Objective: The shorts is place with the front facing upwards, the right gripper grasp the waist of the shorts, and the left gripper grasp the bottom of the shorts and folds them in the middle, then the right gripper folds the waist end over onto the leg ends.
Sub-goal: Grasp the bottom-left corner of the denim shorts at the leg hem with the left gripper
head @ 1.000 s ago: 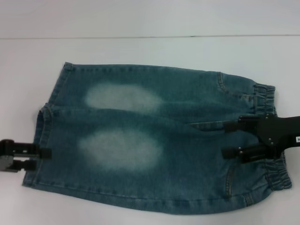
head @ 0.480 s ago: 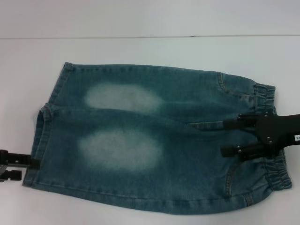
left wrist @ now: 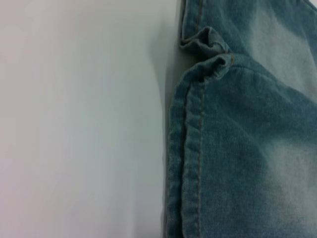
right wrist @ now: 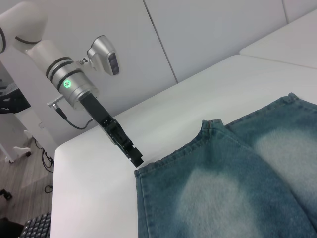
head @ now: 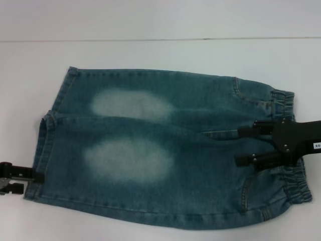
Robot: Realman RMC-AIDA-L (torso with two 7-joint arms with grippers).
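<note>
Hiding part of the waist [head: 291, 143], right gripper [head: 247, 145] jaws apart, left gripper [head: 31, 176] cropped, jaws unclear.

Faded denim shorts [head: 170, 150] lie flat before me, ruffled waist [head: 293, 145] to my right, hemmed legs [head: 47, 135] left.

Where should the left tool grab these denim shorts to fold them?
Probably the near leg's flat hem, where the left tool sits at the shorts, coming in from the robot's left. That double-stitched edge lies straight at the cloth's outer border; the gathered waist is the right tool's end.
</note>
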